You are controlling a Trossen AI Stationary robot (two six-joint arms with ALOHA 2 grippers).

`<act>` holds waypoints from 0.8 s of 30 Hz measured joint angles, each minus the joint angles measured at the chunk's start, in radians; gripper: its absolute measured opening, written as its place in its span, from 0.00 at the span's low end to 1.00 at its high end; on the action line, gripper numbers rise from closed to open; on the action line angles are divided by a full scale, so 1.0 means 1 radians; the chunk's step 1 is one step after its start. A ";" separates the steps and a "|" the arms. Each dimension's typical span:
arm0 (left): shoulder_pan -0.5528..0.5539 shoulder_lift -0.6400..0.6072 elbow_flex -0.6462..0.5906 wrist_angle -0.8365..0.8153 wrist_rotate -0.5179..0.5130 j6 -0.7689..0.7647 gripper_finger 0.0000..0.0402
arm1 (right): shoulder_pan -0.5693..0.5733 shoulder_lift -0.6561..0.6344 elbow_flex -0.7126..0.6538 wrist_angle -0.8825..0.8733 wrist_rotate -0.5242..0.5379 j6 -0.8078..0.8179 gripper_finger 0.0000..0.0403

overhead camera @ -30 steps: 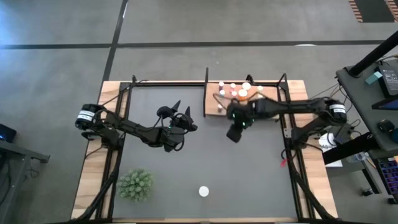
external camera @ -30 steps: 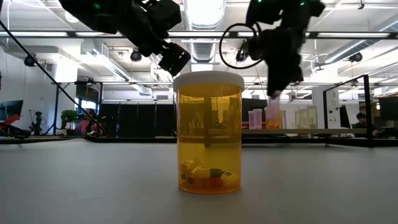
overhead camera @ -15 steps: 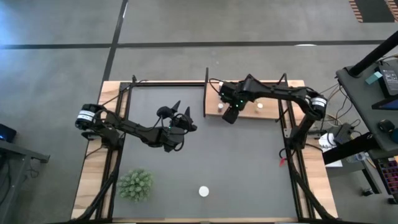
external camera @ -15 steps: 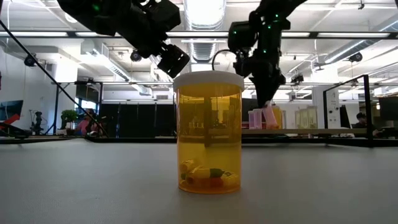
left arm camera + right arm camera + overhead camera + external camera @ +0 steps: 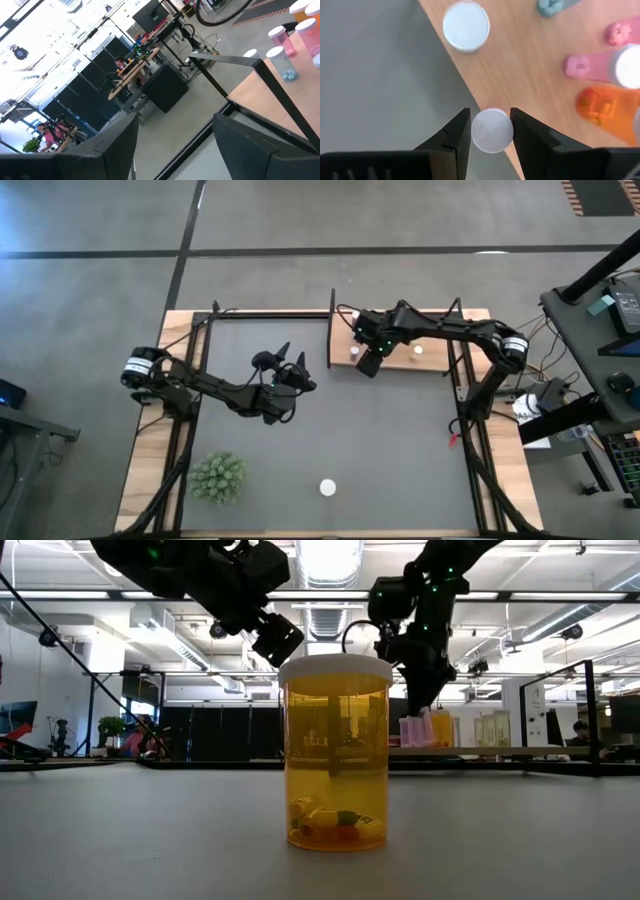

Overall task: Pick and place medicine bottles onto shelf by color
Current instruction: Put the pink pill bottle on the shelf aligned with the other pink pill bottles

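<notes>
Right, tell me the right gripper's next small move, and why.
Probably lower and open. The right gripper is shut on a white-capped bottle above the shelf edge, near other bottles. The bottle's colour is hidden, so its group cannot be checked.

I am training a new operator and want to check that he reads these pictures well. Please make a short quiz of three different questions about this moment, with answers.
1. True or false: the right gripper is shut on a white-capped bottle at the edge of the shelf.
2. Which thing stands alone on the dark mat, near its front edge?
A. an orange bottle with a white cap
B. a blue cup
C. a pink bottle
3. Fill in: the left gripper is over the mat with its jaws ____ and nothing between them.

Key
1. True.
2. A; the green plant sits to one side of it.
3. Open.
</notes>
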 joint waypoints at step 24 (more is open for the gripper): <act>0.000 0.000 -0.009 0.000 0.000 0.000 0.60 | -0.007 -0.014 -0.061 0.134 0.056 -0.019 0.32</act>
